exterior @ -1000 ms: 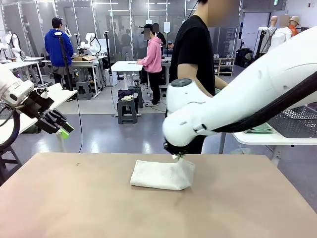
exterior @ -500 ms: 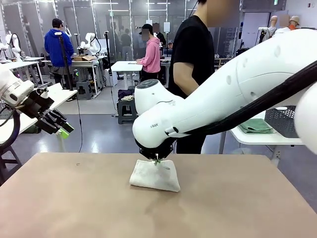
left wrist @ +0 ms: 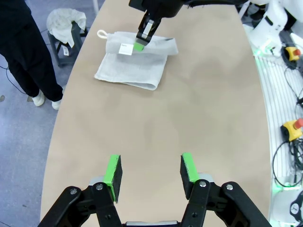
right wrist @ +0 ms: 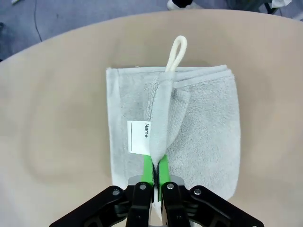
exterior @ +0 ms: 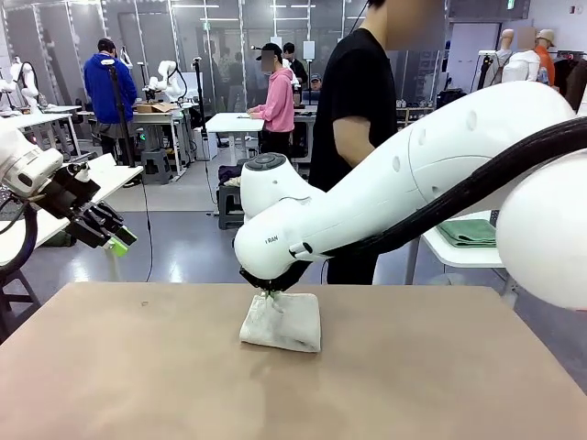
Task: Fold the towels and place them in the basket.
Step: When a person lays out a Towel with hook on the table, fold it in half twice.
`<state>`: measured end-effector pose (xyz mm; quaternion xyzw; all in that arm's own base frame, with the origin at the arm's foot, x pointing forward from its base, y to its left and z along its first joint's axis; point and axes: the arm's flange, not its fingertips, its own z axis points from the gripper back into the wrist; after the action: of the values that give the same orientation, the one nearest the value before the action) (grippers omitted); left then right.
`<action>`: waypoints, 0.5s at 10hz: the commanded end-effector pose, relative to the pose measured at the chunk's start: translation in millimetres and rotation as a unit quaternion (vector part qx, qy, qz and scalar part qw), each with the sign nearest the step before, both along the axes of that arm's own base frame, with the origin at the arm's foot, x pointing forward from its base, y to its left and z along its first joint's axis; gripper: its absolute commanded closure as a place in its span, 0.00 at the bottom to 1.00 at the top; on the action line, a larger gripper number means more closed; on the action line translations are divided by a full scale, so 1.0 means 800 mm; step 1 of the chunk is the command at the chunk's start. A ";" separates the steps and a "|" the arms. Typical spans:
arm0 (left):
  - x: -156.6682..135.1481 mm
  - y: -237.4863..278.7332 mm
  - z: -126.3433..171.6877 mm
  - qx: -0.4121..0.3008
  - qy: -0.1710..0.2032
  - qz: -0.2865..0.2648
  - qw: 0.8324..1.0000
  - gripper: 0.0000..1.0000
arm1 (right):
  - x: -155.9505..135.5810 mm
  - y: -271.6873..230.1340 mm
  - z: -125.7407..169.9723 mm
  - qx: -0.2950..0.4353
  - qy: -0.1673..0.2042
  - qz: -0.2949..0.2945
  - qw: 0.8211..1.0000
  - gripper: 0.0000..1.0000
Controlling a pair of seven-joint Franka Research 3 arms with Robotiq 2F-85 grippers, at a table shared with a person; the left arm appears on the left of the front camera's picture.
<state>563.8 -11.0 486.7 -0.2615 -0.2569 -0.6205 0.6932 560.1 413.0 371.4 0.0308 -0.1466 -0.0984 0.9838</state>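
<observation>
Bench: tan top. One off-white towel lies near its middle, folded to a rough rectangle.
- A white hanging loop sticks out from one edge of the towel.
- A white "Name" label sits on the top layer.

Surroundings:
- A person in a black top stands at the far side, right behind the towel.
- Beyond the bench on the right, a side table carries folded green cloths.
- Farther back, a stool holds a dark heap of clothes.
- In the front view the right arm crosses in front of the person.

Right arm: it comes in from the right and across the middle, with the wrist turned down over the towel. The right fingers are clenched on a ridge of the upper layer, just beside the label. The pinched fold is tented up and the rest of the towel lies flat.

Left arm: it is raised off the bench's left edge. The left fingers are parted with nothing between them. They point toward the towel and are well apart from it.
</observation>
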 end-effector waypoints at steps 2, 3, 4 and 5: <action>-0.001 0.001 0.002 0.002 -0.002 0.001 1.000 0.36 | -0.005 0.011 -0.022 0.037 -0.014 -0.030 0.999 1.00; -0.001 0.001 0.002 0.002 -0.002 0.001 1.000 0.36 | -0.003 0.012 -0.028 0.049 -0.022 -0.038 0.998 1.00; -0.001 0.001 0.002 0.002 -0.002 0.001 1.000 0.36 | -0.002 0.013 -0.033 0.059 -0.031 -0.047 0.997 1.00; -0.001 0.001 0.002 0.002 -0.002 0.001 1.000 0.36 | -0.002 0.016 -0.039 0.061 -0.025 -0.047 0.997 1.00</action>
<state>563.8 -11.0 486.7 -0.2615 -0.2569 -0.6205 0.6932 564.4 425.0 347.3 0.0742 -0.1551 -0.1280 0.9768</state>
